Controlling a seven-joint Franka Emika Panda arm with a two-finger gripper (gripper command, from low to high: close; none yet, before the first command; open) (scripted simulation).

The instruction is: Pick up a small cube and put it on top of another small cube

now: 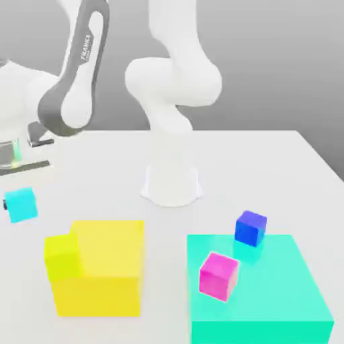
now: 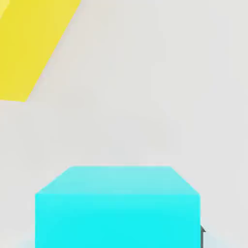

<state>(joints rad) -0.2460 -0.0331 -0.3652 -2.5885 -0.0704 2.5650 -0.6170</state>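
The small cyan cube (image 1: 21, 204) is at the far left of the exterior view, just below the arm's hand. My gripper (image 1: 19, 201) is shut on it from above; a dark finger (image 1: 6, 205) shows at its side. The hand view has the cyan cube (image 2: 117, 208) close up, with one dark fingertip (image 2: 202, 235) at its edge. Whether the cube rests on the table or hangs just above it I cannot tell. The small dark blue cube (image 1: 250, 228) stands on the far edge of the large turquoise block (image 1: 269, 302), well to the exterior view's right.
A small magenta cube (image 1: 218, 275) sits on the turquoise block, nearer the front. A big yellow block (image 1: 107, 269) lies at the front left of the exterior view, with a small yellow-green cube (image 1: 62, 256) against it. The arm's white base (image 1: 171, 181) stands behind. The yellow block (image 2: 34, 43) also shows in the hand view.
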